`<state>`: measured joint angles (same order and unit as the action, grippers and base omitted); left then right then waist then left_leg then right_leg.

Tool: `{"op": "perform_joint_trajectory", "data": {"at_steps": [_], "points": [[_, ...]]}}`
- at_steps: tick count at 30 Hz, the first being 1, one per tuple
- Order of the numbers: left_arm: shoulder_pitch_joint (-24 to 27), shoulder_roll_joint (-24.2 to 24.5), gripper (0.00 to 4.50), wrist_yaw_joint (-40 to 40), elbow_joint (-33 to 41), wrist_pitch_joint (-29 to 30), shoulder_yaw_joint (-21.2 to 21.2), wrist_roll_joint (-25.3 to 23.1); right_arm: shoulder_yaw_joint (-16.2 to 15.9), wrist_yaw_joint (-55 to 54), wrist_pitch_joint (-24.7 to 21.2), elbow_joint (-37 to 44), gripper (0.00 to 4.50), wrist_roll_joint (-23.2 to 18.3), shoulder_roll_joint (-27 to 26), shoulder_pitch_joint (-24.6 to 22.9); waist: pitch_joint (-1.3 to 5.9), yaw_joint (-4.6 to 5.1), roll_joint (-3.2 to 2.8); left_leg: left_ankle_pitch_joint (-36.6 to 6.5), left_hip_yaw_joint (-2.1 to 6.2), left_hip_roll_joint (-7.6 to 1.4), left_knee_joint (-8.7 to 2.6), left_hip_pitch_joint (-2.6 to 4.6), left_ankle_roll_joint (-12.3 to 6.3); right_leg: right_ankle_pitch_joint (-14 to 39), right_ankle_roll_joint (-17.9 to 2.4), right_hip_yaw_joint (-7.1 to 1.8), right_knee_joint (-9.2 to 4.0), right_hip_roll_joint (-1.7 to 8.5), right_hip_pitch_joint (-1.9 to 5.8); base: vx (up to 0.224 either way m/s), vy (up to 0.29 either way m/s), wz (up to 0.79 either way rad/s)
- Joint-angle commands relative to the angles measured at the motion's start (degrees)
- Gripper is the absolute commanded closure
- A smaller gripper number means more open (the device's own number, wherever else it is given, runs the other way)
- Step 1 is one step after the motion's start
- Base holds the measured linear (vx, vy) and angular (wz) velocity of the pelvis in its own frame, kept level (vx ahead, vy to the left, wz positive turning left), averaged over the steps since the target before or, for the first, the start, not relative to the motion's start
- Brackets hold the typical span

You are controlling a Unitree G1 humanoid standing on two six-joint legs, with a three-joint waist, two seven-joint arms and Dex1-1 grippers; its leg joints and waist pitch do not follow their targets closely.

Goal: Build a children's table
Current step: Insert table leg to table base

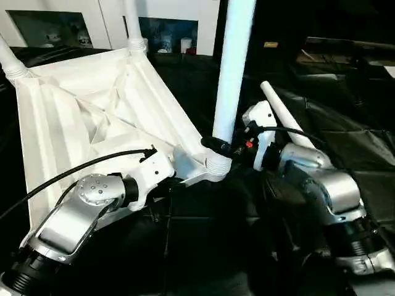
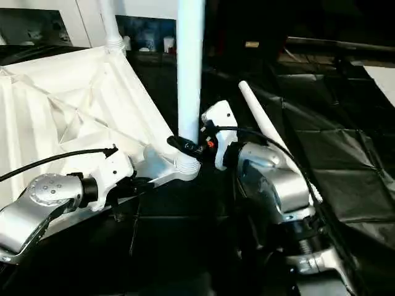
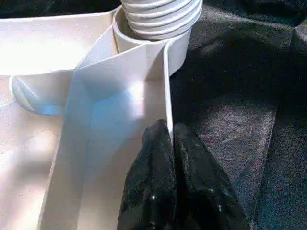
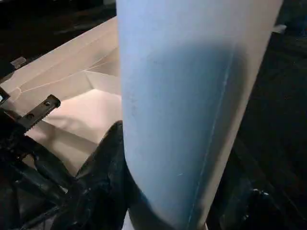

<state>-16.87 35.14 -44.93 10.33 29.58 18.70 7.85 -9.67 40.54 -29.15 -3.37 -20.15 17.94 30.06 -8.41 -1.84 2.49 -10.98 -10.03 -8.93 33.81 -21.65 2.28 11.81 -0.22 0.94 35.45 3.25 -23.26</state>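
The white tabletop [image 1: 92, 117] lies upside down, its ribbed underside facing up. Two legs stand in its far corners [image 1: 133, 24] [image 1: 9, 58]. A third leg [image 1: 233, 68] stands upright in the near right corner socket [image 1: 217, 165], its ribbed end seated there [image 3: 160, 17]. My right gripper [image 2: 185, 145] is shut on this leg just above the socket, one black finger [image 4: 105, 182] on either side of the tube. My left gripper [image 3: 168, 132] is shut on the tabletop's thin rim wall, a short way from the same socket. A loose leg [image 1: 287, 117] lies behind my right arm.
Black cloth [image 1: 345, 123] covers the floor around and to the right of the tabletop. White cabinets [image 1: 74, 18] stand at the back. A black cable [image 1: 68, 172] runs along my left forearm.
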Motion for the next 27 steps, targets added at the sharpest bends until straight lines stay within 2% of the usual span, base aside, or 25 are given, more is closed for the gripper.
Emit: {"op": "perform_joint_trajectory", "data": {"at_steps": [1,6,11,15,17,19,20,22,25,26,27], "points": [[0.0,1.1,4.50,-0.4,-1.2,-0.1,0.8,-1.9,-1.7,0.3,-0.8,-3.5,2.68,2.1,0.3,-0.7,3.88,-0.05,-0.36,-4.1,0.98,-3.76,-4.13,1.12,-1.99,4.3,-15.0,-2.63,-3.41,4.57,2.45,0.000,0.000,0.00],[-0.3,1.2,4.50,-1.0,-1.4,-0.8,1.1,-2.2,0.1,-0.9,1.3,-6.9,2.68,1.8,-1.2,0.2,4.00,-0.04,-0.26,-4.5,0.92,-3.75,-4.09,1.14,-1.60,4.3,-15.3,-2.68,-3.41,4.54,2.41,0.000,0.000,0.00],[-0.4,1.1,4.50,-1.3,-1.6,-1.1,1.2,-2.2,1.7,-0.5,0.5,-8.0,2.68,0.2,-1.8,-0.8,4.14,-0.14,-0.20,-3.9,0.93,-3.73,-4.03,1.06,-2.01,2.9,-15.6,-2.64,-3.22,4.49,2.59,0.000,0.000,0.00],[-0.4,1.0,4.50,-1.5,-1.6,-1.1,1.2,-2.4,1.8,-0.3,1.0,-7.9,2.68,-0.1,-1.9,-3.3,4.15,-0.31,-0.31,-4.3,0.91,-3.80,-4.07,1.19,-1.80,3.2,-15.5,-2.65,-3.30,4.47,2.51,0.000,0.000,0.00],[-0.3,1.0,4.50,-1.7,-1.6,-1.2,1.0,-2.5,3.3,-1.2,1.7,-7.6,2.68,-1.0,-2.8,-5.1,4.15,-0.42,-0.49,-4.7,0.94,-3.82,-4.13,1.25,-1.59,3.3,-15.5,-2.63,-3.29,4.44,2.42,0.000,0.000,0.00],[-0.4,1.0,4.50,-1.7,-1.8,-1.3,0.9,-2.5,4.2,-1.8,2.4,-7.7,2.68,-1.3,-3.3,-5.8,4.04,-0.48,-0.33,-6.6,0.98,-3.87,-4.32,1.27,-1.00,5.4,-15.3,-2.65,-3.59,4.52,2.39,0.000,0.000,0.00],[-0.4,1.0,4.50,-1.8,-1.9,-1.4,0.9,-2.5,4.9,-2.3,3.1,-7.8,2.68,-1.5,-3.8,-6.4,4.03,-0.53,-0.60,-7.1,1.06,-3.89,-4.37,1.30,-0.73,6.1,-15.1,-2.63,-3.60,4.56,2.37,0.000,0.000,0.00],[-0.5,1.0,4.50,-1.8,-2.0,-1.5,0.9,-2.5,5.7,-3.0,3.9,-7.9,2.68,-1.8,-4.3,-7.0,4.01,-0.48,-0.53,-8.6,1.07,-3.88,-4.50,1.42,0.11,8.2,-14.7,-2.69,-3.84,4.54,2.27,0.000,0.000,0.00],[-0.7,0.7,4.50,-1.7,-2.3,-1.7,0.9,-2.6,8.5,-5.4,7.0,-8.2,2.68,-2.4,-6.2,-9.5,4.02,-0.52,-0.48,-9.4,1.11,-3.90,-4.60,1.42,0.52,9.1,-14.2,-2.76,-3.99,4.63,2.26,0.000,0.000,0.00],[-0.7,0.7,4.50,-1.7,-2.3,-1.7,0.9,-2.6,8.5,-5.4,7.0,-8.2,2.68,-2.4,-6.2,-9.5,3.99,-0.50,-0.50,-9.5,1.12,-3.92,-4.62,1.42,0.53,9.1,-14.2,-2.77,-3.99,4.62,2.17,0.000,0.000,0.00],[-1.1,0.5,4.50,-1.8,-2.7,-1.9,0.7,-2.7,9.2,-6.3,8.5,-8.6,2.68,-2.5,-6.8,-10.6,3.99,-0.55,-1.09,-10.1,1.26,-3.89,-4.72,1.38,0.82,9.7,-14.1,-2.73,-3.98,4.60,2.17,0.000,0.000,0.00]]}}
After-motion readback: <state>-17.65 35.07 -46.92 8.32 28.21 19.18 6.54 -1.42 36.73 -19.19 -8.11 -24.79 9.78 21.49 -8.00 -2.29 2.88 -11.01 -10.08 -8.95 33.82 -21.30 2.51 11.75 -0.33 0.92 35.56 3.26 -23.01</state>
